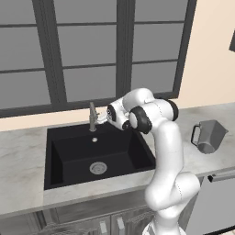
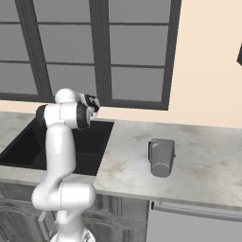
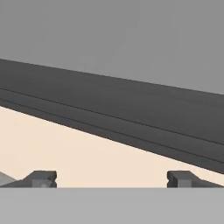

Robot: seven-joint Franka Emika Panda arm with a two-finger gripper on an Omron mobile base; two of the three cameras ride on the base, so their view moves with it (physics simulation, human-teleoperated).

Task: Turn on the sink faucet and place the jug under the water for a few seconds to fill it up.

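The sink faucet (image 1: 92,117) is a slim grey-bronze tap at the back rim of the black sink (image 1: 69,156). My gripper (image 1: 102,120) reaches in from the right and sits right beside the faucet's post, at lever height. In the hand view my gripper (image 3: 112,179) is open, its fingertips (image 3: 43,178) far apart with nothing between them, facing the wall and window sill. The grey metal jug (image 1: 209,136) stands upright on the counter far to the right of the sink, handle toward the basin. The jug (image 2: 161,157) is apart from the arm. The water is out of view.
A round silver drain (image 1: 97,168) lies in the basin floor. A dark-framed window (image 1: 92,50) runs behind the sink above a beige wall. A marble counter (image 2: 203,165) surrounds the basin, with a grey appliance front (image 1: 215,202) below the jug.
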